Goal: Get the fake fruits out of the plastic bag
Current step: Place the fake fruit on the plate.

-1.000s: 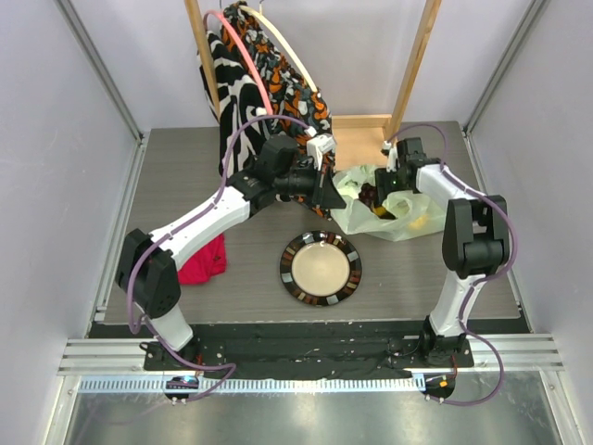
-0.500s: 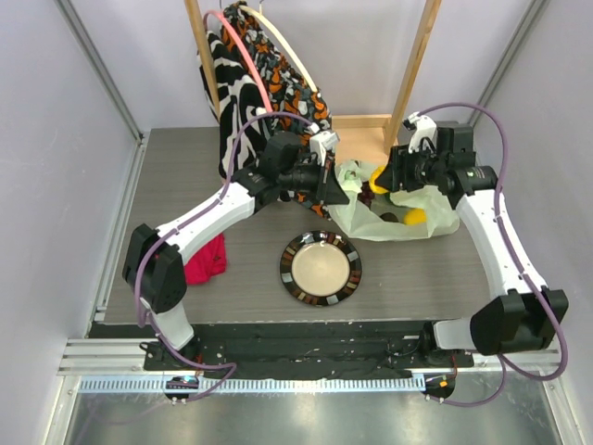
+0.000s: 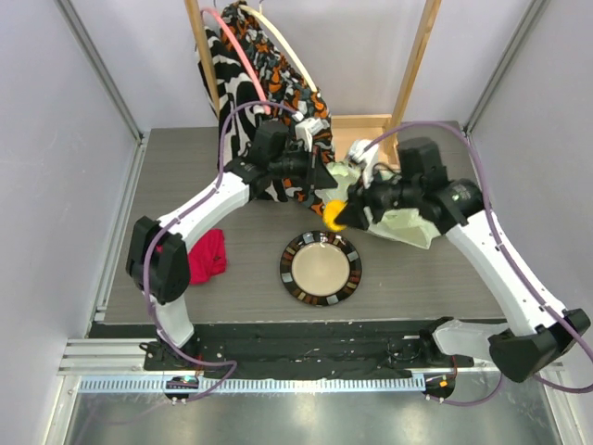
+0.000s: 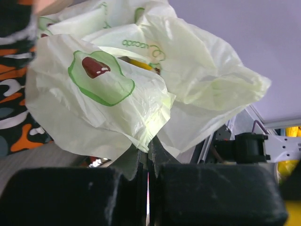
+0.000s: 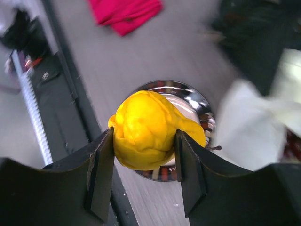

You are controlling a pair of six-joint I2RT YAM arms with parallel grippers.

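Plastic bag (image 4: 188, 61), thin and limp, behind the plate (image 3: 289, 271): my left gripper (image 4: 148, 157) pinches 1 fold shut. My right gripper (image 5: 145, 141) clamps the pear (image 5: 146, 127), light, glossy, probably slippery, across its middle, over the plate's far rim.

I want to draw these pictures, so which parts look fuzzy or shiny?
Right wrist view: the pear is sharp, but the red cloth and plastic bag behind it are fuzzy. Left wrist view: light glows through the plastic bag, and the dark fingers up close are soft. Top external view: the metal strip at the bottom is shiny with glare.
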